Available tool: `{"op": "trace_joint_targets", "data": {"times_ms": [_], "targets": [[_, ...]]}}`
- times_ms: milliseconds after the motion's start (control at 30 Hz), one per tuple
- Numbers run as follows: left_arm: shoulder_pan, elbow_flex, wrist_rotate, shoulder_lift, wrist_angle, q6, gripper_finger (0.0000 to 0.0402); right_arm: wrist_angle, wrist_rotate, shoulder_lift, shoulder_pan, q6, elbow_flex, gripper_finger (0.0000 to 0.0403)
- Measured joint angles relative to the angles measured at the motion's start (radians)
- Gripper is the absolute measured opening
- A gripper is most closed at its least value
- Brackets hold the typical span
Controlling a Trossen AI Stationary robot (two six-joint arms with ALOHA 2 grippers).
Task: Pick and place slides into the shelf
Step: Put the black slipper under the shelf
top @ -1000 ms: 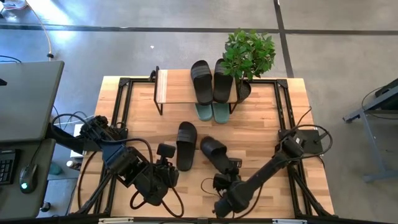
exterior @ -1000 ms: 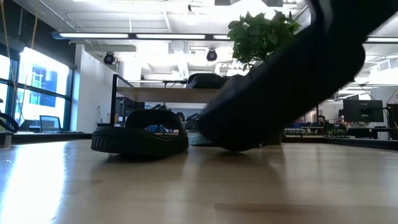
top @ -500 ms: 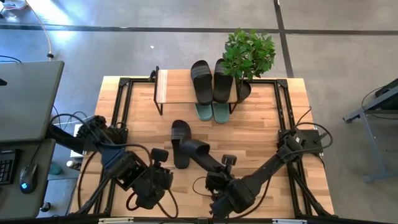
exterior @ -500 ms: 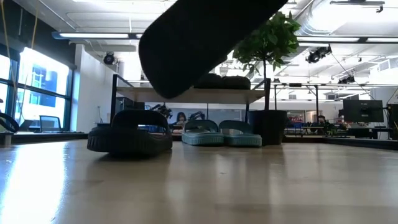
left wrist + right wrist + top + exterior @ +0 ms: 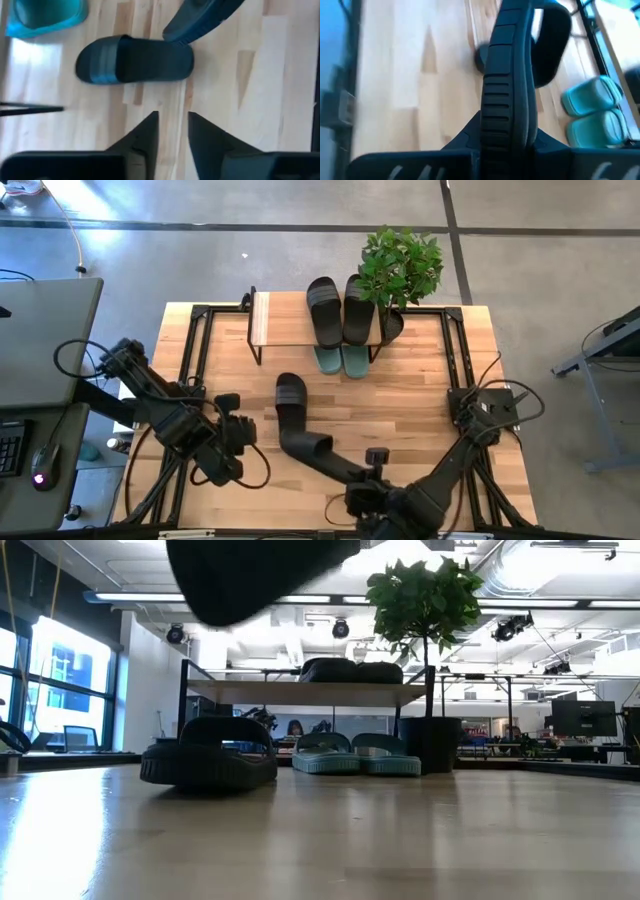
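Currently the right gripper (image 5: 345, 468) is clamped on one black slide (image 5: 312, 450), held off the table and tilted, toe end toward the middle of the table. Right wrist view: the held slide (image 5: 509, 85) sits edge-on between the two fingers (image 5: 465, 137), sole ribbing facing the camera. Low view shows it as a dark shape (image 5: 255, 575) hanging above the tabletop, not touching.

Second loose black slide (image 5: 290, 398) lies flat on the table (image 5: 420, 395), just beyond the held one's toe, in front of the shelf (image 5: 272, 318). In the left wrist view it lies flat (image 5: 135, 59) ahead of the fingers, with the held slide's tip (image 5: 200, 17) over its end; contact can't be judged.

Left gripper (image 5: 232, 432) is near the table's left side, empty, fingers (image 5: 145, 132) parted with a narrow gap, nothing between them.

Shelf status: a black pair (image 5: 340, 308) sits side by side on the plank top, right half. Sage-green pair (image 5: 342, 360) is on the table under the shelf, heels poking out the front; also visible in low view (image 5: 357, 755). Left half of the plank is bare wood.

Potted plant (image 5: 400, 268) stands at the shelf's right end, leaves overhanging the black pair.
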Motion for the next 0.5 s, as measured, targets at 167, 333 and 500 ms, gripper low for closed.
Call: {"op": "trace_joint_targets", "data": {"times_ms": [167,333,500], "targets": [[0.001,-0.159,0.024,-0.044,0.305,0.144,0.0161,0.099,0.023,-0.026,0.022,-0.019,0.004,0.0037],[0.000,-0.218,0.057,-0.046,0.359,0.231,0.0218,0.110,0.012,-0.022,0.019,-0.001,0.001,0.0037],[0.001,-0.254,-0.037,-0.046,0.382,0.244,0.0241,0.174,-0.001,-0.022,0.019,-0.040,0.001,0.0037]]}}
